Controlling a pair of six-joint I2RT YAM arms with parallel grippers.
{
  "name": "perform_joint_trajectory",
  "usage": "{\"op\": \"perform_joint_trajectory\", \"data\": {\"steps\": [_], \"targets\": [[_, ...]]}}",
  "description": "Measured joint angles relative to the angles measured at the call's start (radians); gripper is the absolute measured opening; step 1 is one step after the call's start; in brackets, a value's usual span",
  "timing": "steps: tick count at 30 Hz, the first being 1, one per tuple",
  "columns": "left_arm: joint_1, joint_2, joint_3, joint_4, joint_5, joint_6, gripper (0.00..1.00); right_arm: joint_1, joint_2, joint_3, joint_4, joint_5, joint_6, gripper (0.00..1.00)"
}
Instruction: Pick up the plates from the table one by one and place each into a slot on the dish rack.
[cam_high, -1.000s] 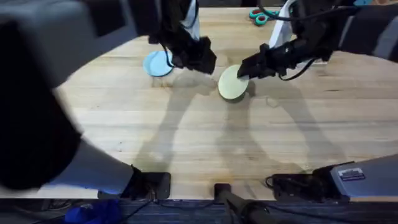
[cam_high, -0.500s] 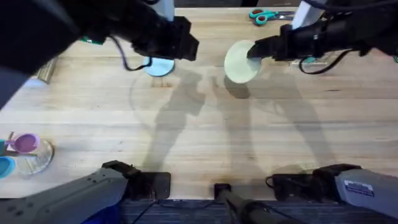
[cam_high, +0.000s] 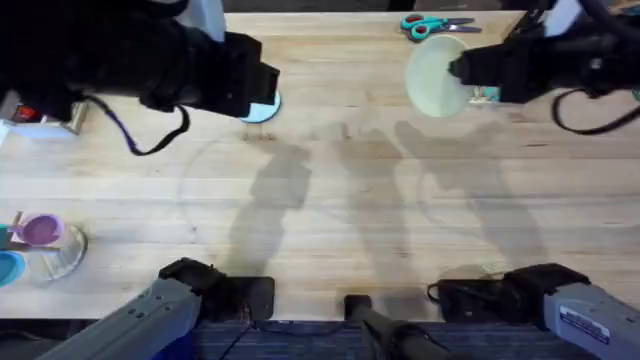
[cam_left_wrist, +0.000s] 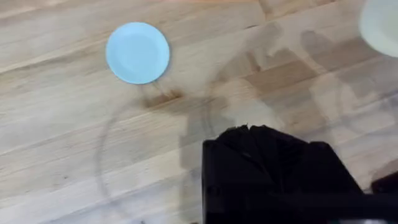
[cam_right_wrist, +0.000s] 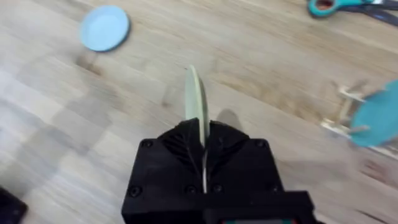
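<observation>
Carrying the cream plate (cam_high: 432, 75) edge-on, clamped in the right gripper (cam_right_wrist: 200, 146) above the table (cam_high: 330, 210). Blue plate (cam_left_wrist: 137, 52) lies flat, untouched. Next: align with a rack slot.

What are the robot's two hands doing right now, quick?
Left gripper: cannot be told; it's above the table, away from the light blue plate.
Right gripper: closed on the pale yellow plate, held up on edge.
</observation>
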Motion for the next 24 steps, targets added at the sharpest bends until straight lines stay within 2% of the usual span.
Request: {"op": "perform_joint_trajectory", "data": {"steps": [8,13,14,16,20,21,24], "targets": [[0.000,-0.036,0.000,-0.001,-0.056,0.003,0.040,0.000,-0.032,0.137,-0.177,0.203,-0.081,0.029],[0.000,-0.036,0.000,-0.001,-0.064,0.005,0.054,0.000,-0.034,0.162,-0.202,0.267,-0.093,0.028],[0.000,-0.036,0.000,-0.001,-0.065,0.006,0.122,0.000,-0.034,0.163,-0.203,0.273,-0.094,0.029],[0.000,-0.036,0.000,-0.001,-0.065,0.008,0.348,0.000,-0.033,0.163,-0.207,0.283,-0.095,0.029],[0.000,-0.036,0.000,-0.001,-0.065,0.005,0.940,0.000,-0.033,0.163,-0.207,0.291,-0.095,0.029],[0.000,-0.036,0.000,-0.001,-0.065,0.006,0.979,0.000,-0.033,0.163,-0.207,0.292,-0.095,0.029],[0.000,-0.035,0.000,-0.015,-0.065,0.006,0.992,0.000,-0.033,0.163,-0.207,0.292,-0.095,0.029]]}}
